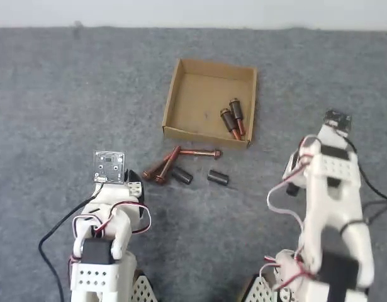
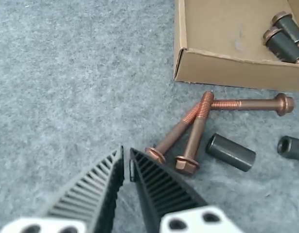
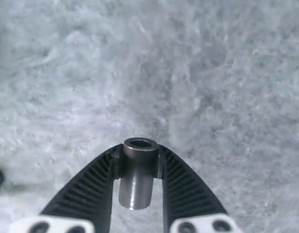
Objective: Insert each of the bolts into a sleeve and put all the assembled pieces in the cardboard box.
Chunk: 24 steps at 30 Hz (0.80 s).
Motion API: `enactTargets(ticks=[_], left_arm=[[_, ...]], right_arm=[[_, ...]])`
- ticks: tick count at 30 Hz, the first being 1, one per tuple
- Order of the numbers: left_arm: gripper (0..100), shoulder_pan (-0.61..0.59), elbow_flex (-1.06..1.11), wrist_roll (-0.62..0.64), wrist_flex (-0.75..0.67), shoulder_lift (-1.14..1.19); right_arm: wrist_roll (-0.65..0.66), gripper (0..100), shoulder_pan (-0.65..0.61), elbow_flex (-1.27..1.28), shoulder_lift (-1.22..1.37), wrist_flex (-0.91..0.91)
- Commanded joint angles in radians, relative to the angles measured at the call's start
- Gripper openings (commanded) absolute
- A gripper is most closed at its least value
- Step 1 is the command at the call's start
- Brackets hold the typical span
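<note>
My table is covered in grey carpet. On it I see the cardboard box. Just before its front wall lie three copper bolts, their threaded tips meeting, and beside them two dark sleeves on their sides, apart from each other

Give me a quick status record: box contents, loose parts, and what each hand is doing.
cardboard box: two assembled pieces inside
loose bolts: three, on the carpet in front of the box
loose sleeves: two, lying beside the bolts
left hand: shut, empty, next to two bolt heads
right hand: shut on a third sleeve, above bare carpet
</note>
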Motion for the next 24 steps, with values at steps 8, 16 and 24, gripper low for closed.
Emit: enactTargets(ticks=[8,16,24], left_arm=[[2,-0.101,-0.077,-0.057,-0.060,0.009],[2,-0.081,-0.384,-0.052,-0.054,0.451],[2,-0.063,-0.834,-0.060,-0.052,1.051]], right_arm=[[0.133,0.9,0.171,0.158,-0.219,-0.038],[0.212,0.8,0.260,0.213,-0.219,-0.036],[0.262,0.8,0.343,0.236,-0.220,-0.036]])
